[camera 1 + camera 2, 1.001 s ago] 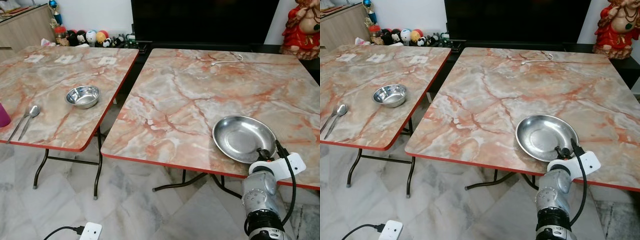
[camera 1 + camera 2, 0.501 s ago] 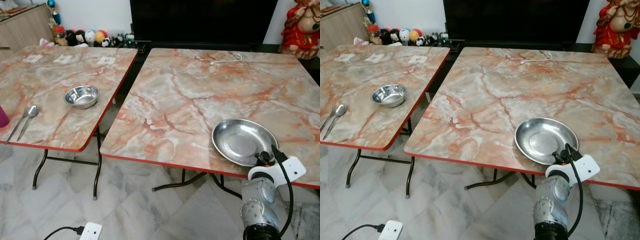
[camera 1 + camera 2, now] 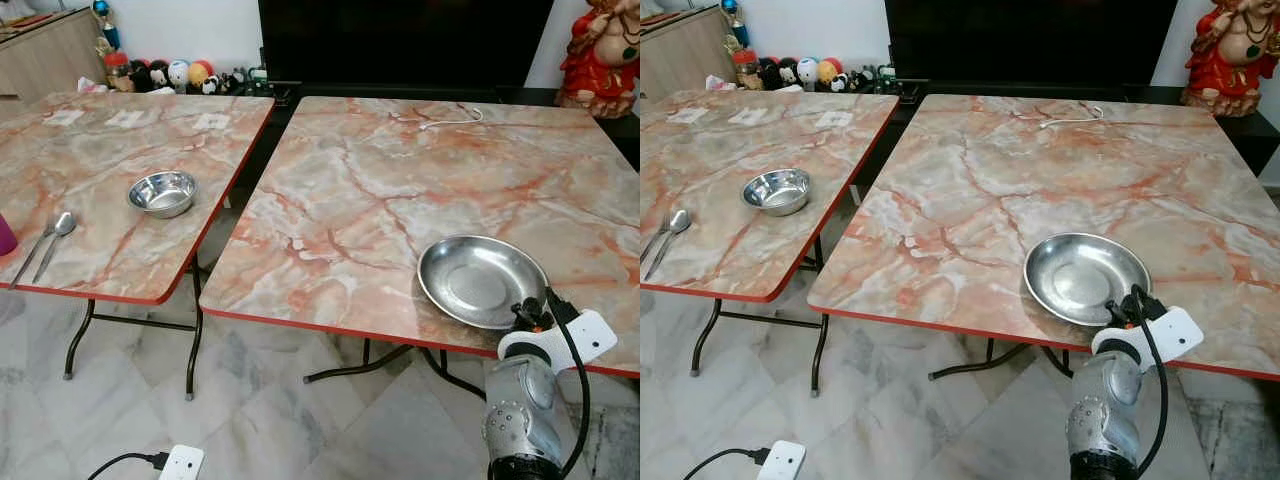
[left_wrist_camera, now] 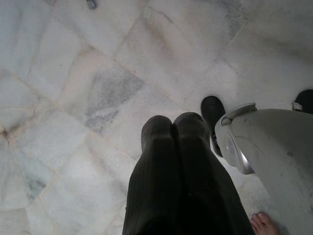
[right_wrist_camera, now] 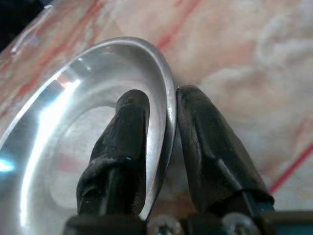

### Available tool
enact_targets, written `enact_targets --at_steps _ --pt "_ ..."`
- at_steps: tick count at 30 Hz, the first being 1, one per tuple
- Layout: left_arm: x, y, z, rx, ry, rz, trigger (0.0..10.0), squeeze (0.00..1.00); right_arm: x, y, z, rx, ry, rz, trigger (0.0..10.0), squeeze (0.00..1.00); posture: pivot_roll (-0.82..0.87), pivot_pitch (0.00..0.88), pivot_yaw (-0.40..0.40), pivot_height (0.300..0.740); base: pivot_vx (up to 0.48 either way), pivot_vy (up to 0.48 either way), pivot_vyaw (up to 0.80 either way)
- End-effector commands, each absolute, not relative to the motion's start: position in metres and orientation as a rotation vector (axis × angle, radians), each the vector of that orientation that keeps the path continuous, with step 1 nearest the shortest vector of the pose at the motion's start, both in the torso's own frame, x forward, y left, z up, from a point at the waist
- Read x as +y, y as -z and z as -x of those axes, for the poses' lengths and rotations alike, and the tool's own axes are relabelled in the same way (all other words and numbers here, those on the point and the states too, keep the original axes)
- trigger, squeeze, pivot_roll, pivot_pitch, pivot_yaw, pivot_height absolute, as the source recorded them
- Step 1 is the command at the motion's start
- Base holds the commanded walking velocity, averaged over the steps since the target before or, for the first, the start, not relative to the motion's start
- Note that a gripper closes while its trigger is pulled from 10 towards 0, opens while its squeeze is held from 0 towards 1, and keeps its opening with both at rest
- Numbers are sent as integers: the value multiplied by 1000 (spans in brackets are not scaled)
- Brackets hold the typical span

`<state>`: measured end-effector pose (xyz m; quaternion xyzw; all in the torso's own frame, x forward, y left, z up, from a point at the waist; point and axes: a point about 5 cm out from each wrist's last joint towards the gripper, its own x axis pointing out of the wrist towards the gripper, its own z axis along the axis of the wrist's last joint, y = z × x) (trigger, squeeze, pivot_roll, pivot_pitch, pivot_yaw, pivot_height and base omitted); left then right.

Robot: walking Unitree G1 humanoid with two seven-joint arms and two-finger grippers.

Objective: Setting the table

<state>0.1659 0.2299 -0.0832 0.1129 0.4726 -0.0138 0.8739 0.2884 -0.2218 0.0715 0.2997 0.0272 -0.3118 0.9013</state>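
R gripper (image 5: pixel 161 127) jaws clamped on steel plate (image 3: pixel 482 280) rim, L gripper (image 4: pixel 173 132) jaws closed, no writing legible

No lettering, brand, number or sign can be read anywhere here. The three small white cards (image 3: pixel 131 118) on the left counter (image 3: pixel 90 250) are too small to make out.

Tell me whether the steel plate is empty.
Empty: the steel plate shows only bare metal; the right claw pinches its rim.
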Motion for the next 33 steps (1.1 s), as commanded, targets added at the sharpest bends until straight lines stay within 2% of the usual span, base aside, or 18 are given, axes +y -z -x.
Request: enact_targets --at_steps 1,3,4,5,6,11,14,15,16,21,22,26,28,33 --pt "231 84 -164 1003 30 -237 10000 0 -220 -75 -288 55 643 -621 10000 980 55 0 3 740 0 0 0" --pt "231 84 -164 1003 31 -237 10000 0 -221 -74 -288 57 645 -623 10000 957 55 0 2 740 0 0 0" --pt "231 84 -164 1003 32 -238 10000 0 -220 -73 -287 64 647 -631 10000 698 56 0 3 740 0 0 0" --pt "231 84 -164 1003 32 -238 10000 0 -220 -73 -287 68 647 -633 10000 698 56 0 3 740 0 0 0" --pt "231 84 -164 1003 32 -238 10000 0 -221 -72 -287 70 651 -634 10000 0 55 0 3 740 0 0 0" --pt "231 84 -164 1002 31 -238 10000 0 -223 -74 -286 51 660 -632 10000 0 56 0 3 740 0 0 0" --pt "232 84 -164 1002 31 -237 10000 0 -221 -85 -287 -29 605 -631 10000 0 56 0 3 740 0 0 0" --pt "232 84 -164 1002 31 -237 10000 0 -220 -89 -287 -57 590 -638 10000 871 55 0 4 740 0 0 0" --pt "231 84 -164 1001 31 -236 10000 0 -221 -91 -287 -74 599 -625 10000 1000 54 0 3 740 0 0 0" --pt "231 84 -164 1001 32 -234 10000 0 -222 -91 -286 -75 604 -624 10000 973 55 0 2 740 0 0 0" --pt "231 84 -164 1001 32 -233 10000 0 -222 -91 -286 -75 601 -618 10000 0 56 0 1 740 0 0 0" --pt "231 84 -164 999 28 -230 10000 0 -217 -100 -288 -104 532 -496 10000 0 54 0 0 740 0 0 0" --pt "231 84 -164 993 26 -222 10000 0 -202 -104 -295 -95 392 -394 10000 0 42 0 1 740 0 0 0" --pt "230 84 -164 993 29 -223 10000 0 -177 -106 -303 -68 213 -300 10000 0 38 0 0 740 0 0 0"
